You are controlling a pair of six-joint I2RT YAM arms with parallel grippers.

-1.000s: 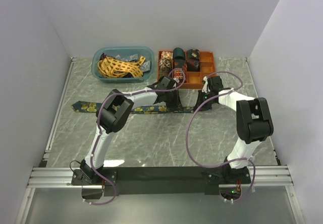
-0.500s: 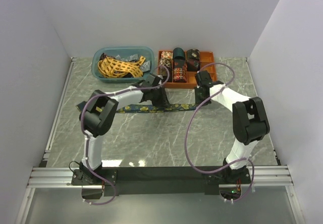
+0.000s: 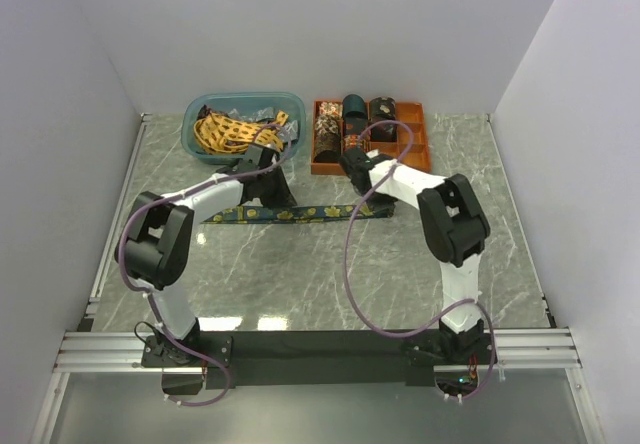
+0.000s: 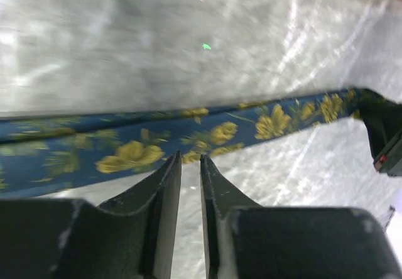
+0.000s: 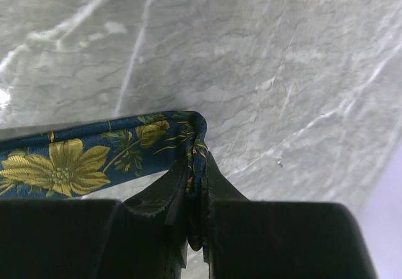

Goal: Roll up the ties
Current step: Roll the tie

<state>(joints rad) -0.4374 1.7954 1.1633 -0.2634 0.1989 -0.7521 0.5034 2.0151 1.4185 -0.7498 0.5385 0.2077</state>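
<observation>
A dark navy tie (image 3: 300,213) with gold flowers lies stretched left to right across the marble table. In the left wrist view it (image 4: 207,131) runs just beyond my left gripper (image 4: 190,158). That gripper is open by a narrow gap, with only bare table between its fingers. From above, the left gripper (image 3: 278,196) hovers over the tie's middle. My right gripper (image 5: 196,159) is shut on the tie's (image 5: 75,163) folded end, with fabric pinched between its pads. The top view places the right gripper (image 3: 372,202) at the tie's right end.
A teal bin (image 3: 243,97) at the back left holds a yellow lattice tie (image 3: 235,132) and other fabric. An orange tray (image 3: 412,136) with rolled ties in compartments stands right behind my right gripper. Purple cables loop off both arms. White walls close in the sides.
The left gripper has moved left along the table. The left gripper has opened and no longer pinches the tie. The right gripper held the tie's end in about the same place, staying shut on it.
</observation>
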